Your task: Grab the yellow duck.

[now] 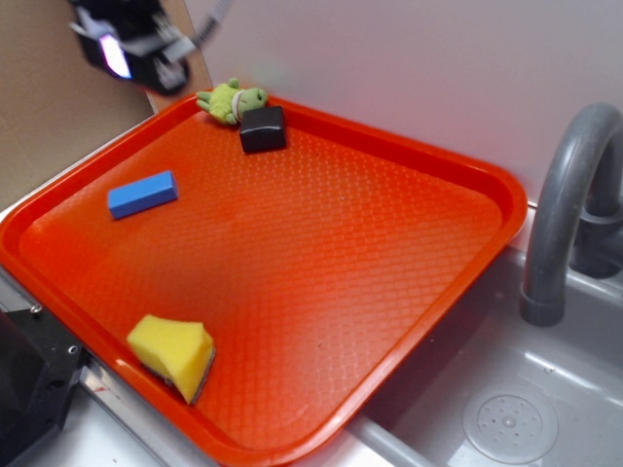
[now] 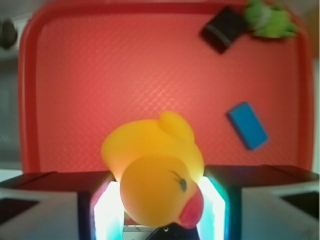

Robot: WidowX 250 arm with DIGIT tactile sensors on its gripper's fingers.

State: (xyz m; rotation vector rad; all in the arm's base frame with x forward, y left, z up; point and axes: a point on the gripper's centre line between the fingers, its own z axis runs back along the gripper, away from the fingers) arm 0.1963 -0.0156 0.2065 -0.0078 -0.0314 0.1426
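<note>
Between the jaws, yellow duck [image 2: 155, 170], frog [image 2: 267, 20] well apart.

Yellow duck [image 2: 155, 170], red-orange beak

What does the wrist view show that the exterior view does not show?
Only the wrist view shows the yellow duck, held between the fingers of the end effector, above the tray. Only the exterior view shows the yellow sponge. Both show the orange tray, blue block, black block and green frog.
</note>
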